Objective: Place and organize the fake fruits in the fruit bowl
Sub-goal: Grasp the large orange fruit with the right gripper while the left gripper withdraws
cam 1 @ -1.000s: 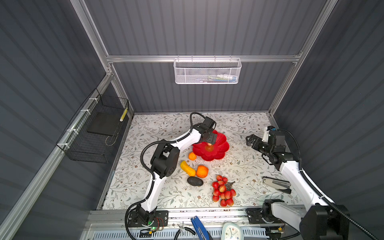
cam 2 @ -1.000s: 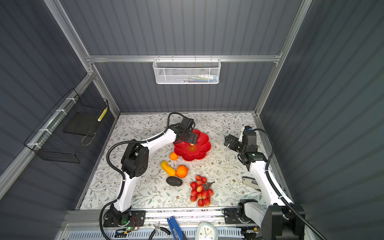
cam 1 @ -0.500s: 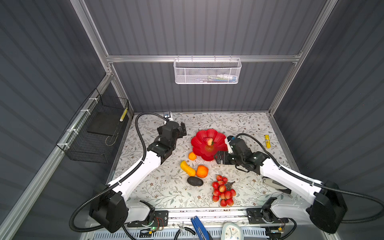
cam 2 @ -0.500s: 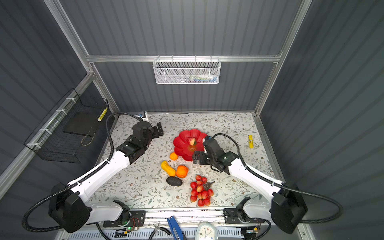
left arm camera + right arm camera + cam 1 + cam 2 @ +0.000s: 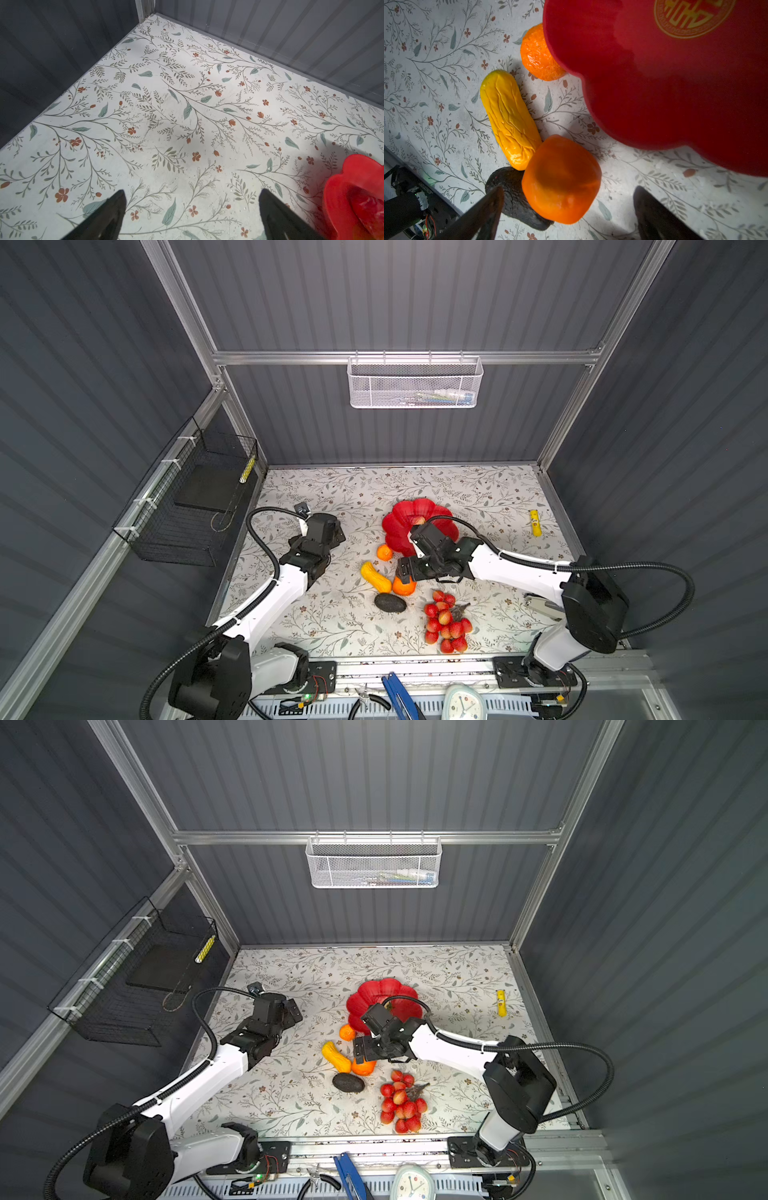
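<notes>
The red scalloped fruit bowl point(image 5: 401, 516) point(image 5: 374, 992) stands mid-table; its gold emblem point(image 5: 691, 16) shows in the right wrist view. A red-pink pointed fruit point(image 5: 417, 521) lies inside it, half hidden by my right wrist. My right gripper point(image 5: 405, 570) point(image 5: 570, 191) hangs open over the larger orange point(image 5: 404, 588) point(image 5: 560, 178), which sits between its fingers, apart from both. Around it lie the yellow-orange gourd point(image 5: 375, 577) point(image 5: 508, 120), the dark oval point(image 5: 390, 603) and the small orange point(image 5: 384, 552) point(image 5: 537, 54), which sits against the bowl. The berry bunch point(image 5: 446, 624) lies nearer the front. My left gripper point(image 5: 338, 531) point(image 5: 192, 193) is open over bare table left of the bowl.
A small yellow tube point(image 5: 535, 523) lies at the right edge and a grey stapler point(image 5: 540, 605) lies beside my right arm. A white mesh basket point(image 5: 415, 383) hangs on the back wall and a black wire basket point(image 5: 191, 506) on the left wall.
My left gripper has drawn back from the bowl to the left, leaving the red-pink fruit inside. My right arm has swung in from the right and come down over the larger orange.
</notes>
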`<action>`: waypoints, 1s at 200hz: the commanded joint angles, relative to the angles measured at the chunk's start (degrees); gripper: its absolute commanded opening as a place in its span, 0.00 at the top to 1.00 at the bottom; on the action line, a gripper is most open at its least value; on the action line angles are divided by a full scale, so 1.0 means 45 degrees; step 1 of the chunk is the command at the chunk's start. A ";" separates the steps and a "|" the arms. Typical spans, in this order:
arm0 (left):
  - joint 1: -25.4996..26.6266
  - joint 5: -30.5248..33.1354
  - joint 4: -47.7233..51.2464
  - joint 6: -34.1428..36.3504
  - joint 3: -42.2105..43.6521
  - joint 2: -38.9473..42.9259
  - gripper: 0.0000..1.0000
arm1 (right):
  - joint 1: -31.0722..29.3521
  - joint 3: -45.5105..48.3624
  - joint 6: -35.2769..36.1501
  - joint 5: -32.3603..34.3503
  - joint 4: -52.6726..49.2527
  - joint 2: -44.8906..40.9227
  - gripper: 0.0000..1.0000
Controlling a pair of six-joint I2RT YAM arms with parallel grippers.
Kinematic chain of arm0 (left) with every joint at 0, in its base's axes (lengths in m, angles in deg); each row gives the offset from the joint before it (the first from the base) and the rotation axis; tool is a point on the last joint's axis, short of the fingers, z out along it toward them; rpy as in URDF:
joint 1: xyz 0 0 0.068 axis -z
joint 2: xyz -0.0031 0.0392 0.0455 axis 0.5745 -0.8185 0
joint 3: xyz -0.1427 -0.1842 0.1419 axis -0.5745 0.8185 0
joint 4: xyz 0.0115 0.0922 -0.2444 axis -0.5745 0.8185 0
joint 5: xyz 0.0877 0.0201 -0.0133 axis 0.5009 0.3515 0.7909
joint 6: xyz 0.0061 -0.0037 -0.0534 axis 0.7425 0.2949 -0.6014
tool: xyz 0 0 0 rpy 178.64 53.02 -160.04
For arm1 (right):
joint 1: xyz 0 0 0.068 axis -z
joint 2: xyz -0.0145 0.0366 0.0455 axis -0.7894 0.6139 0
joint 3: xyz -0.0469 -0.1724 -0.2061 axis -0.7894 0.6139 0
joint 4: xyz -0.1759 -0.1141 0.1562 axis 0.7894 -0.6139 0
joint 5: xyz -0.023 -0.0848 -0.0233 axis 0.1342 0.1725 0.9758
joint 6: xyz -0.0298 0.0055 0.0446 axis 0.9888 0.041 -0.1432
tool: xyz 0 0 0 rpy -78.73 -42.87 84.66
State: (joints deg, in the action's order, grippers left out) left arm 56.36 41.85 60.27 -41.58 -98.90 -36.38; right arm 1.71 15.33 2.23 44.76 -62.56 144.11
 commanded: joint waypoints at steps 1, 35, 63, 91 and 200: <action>-0.0114 -0.0155 -0.0047 -0.0198 -0.0192 -0.0016 0.00 | -0.0240 -0.0515 0.0005 -0.0402 -0.0631 0.0480 0.04; -0.0129 -0.0217 -0.0132 -0.0178 -0.0149 0.0038 0.00 | -0.0299 -0.0672 -0.0111 -0.0660 -0.0669 0.1072 0.04; -0.0160 -0.0359 -0.0168 -0.0162 -0.0166 0.0038 0.00 | -0.0299 -0.0854 -0.0141 -0.0712 -0.0584 0.1677 0.07; -0.0163 -0.0347 -0.0105 -0.0153 -0.0116 0.0114 0.00 | -0.0300 -0.1156 -0.0075 -0.1007 -0.0551 0.2197 0.17; -0.0183 -0.0503 -0.0044 -0.0004 0.0149 0.0382 0.00 | -0.0340 -0.1299 0.0446 -0.0750 -0.1199 -0.0046 0.63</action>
State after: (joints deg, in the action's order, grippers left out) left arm 55.95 40.41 59.76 -41.60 -98.85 -35.79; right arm 0.53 10.44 2.45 39.84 -64.99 152.07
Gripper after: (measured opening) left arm 0.997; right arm 0.683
